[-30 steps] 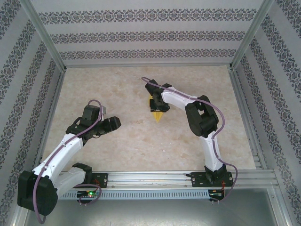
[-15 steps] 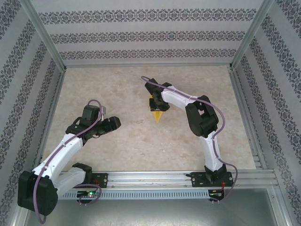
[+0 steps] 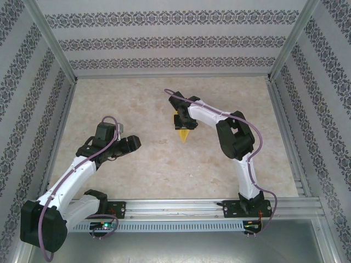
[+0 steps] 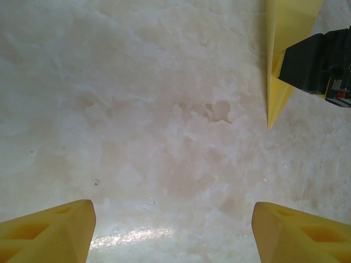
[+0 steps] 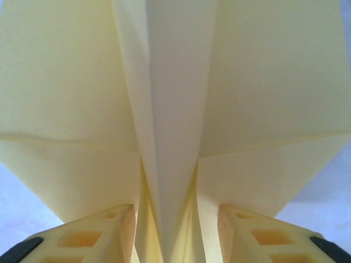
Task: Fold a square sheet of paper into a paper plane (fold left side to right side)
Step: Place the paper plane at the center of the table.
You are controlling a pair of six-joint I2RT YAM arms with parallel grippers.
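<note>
Left claw wide open, right claw perhaps half-closed

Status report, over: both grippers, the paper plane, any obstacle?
Left gripper open above table. Right gripper astride paper plane centre fold, grip unclear. No obstacle seen.

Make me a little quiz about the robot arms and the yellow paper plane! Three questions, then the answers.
1. Which gripper has a finger on each side of the centre fold of the paper plane?
2. True or false: the left gripper is clamped on the plane.
3. In the top view, the plane's nose points: A) toward the arm bases, B) away from them, C) straight up.

Key
1. The right gripper.
2. False: its fingers stand wide apart over bare table.
3. A.
</note>
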